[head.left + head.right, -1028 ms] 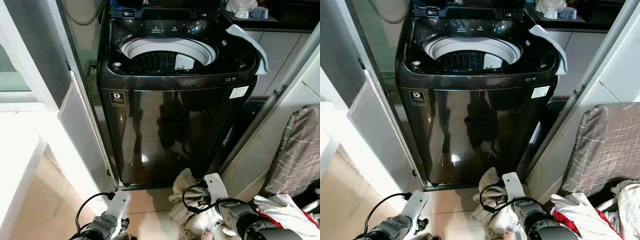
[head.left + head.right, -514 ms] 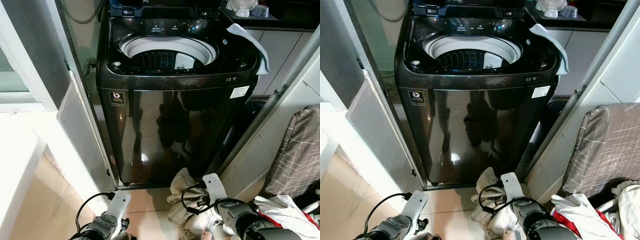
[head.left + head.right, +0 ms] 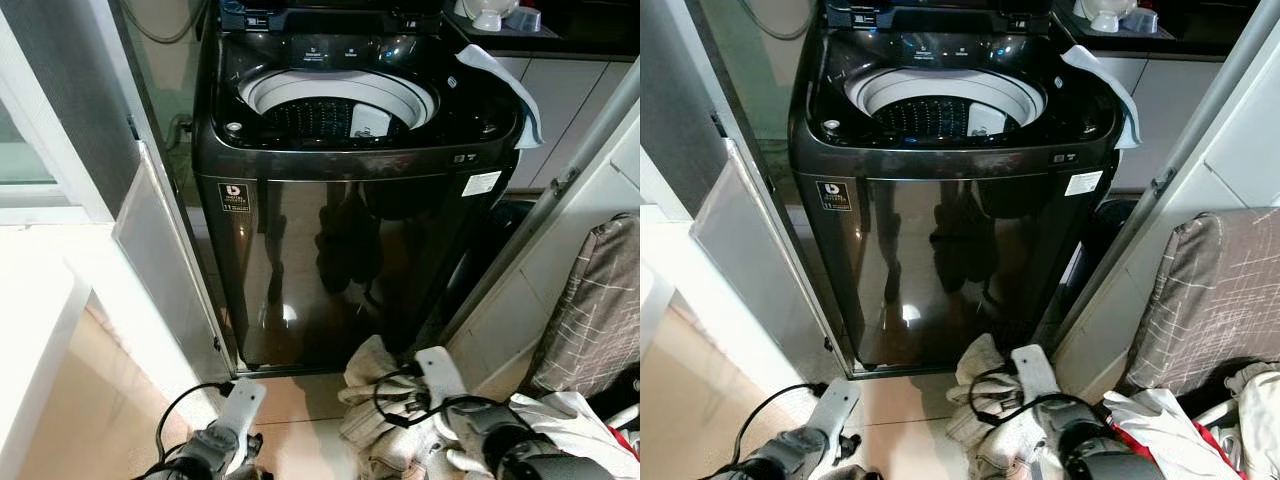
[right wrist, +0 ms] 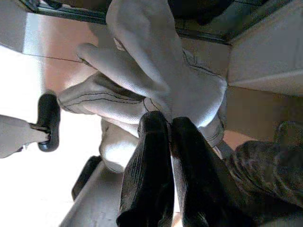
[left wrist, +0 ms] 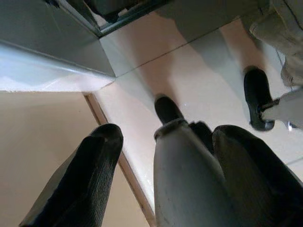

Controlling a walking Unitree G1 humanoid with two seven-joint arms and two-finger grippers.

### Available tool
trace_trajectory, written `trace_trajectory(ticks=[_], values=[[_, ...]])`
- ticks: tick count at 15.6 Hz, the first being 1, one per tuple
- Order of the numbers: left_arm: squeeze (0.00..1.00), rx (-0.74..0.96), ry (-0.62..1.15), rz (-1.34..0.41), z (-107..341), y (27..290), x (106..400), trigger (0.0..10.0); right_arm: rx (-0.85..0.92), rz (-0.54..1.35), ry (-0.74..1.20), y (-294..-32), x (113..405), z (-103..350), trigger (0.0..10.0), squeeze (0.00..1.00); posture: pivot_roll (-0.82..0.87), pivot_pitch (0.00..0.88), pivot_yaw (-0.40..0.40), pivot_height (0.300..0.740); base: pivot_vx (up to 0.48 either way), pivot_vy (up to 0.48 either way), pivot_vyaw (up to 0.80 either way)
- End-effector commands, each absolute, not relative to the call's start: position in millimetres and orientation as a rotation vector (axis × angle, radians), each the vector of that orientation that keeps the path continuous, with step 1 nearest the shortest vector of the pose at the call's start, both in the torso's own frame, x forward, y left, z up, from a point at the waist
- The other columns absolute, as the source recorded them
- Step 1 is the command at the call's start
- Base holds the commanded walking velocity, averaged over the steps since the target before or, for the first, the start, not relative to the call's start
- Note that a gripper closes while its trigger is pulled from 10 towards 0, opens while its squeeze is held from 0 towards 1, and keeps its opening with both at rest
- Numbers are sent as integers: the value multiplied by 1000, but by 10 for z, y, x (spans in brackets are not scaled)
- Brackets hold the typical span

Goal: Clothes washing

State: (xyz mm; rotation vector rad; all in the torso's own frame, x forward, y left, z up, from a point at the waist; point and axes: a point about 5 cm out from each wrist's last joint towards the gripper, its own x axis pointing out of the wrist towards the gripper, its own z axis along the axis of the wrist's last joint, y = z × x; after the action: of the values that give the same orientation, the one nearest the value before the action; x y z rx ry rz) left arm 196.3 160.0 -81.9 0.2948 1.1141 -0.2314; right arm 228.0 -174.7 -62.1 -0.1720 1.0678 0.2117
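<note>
Left gripper (image 5: 161, 156): I keep it low over the floor, fingers spread, holding nothing, in reserve. Washing machine (image 3: 350, 200): lid up, drum mouth (image 3: 338, 105) exposed for loading. Right gripper (image 4: 171, 142): fingers pressed together, pinching the pale garment (image 4: 151, 90), seemingly off the floor by the machine's base, ready to lift.
</note>
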Motion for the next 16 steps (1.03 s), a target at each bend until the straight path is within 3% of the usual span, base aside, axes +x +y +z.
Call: trace_trajectory(ticks=[1,4,10,16], values=[[0,273,1110,-216,-811,1577,1983,10000,-170,200,1071,-1785,2289,-611,0,0,-8,0,-44,740,0,0,0],[0,324,1119,-214,-790,1617,2019,10000,-175,202,1075,-1814,2265,-622,0,0,0,0,-23,740,0,0,0],[0,316,1121,-229,-773,1585,2054,10000,-138,226,1068,-1595,2256,-648,0,0,6,0,-9,740,0,0,0],[0,345,1123,-259,-788,1567,2027,10000,-147,201,1068,-1690,2270,-634,0,0,-22,0,-7,740,0,0,0]])
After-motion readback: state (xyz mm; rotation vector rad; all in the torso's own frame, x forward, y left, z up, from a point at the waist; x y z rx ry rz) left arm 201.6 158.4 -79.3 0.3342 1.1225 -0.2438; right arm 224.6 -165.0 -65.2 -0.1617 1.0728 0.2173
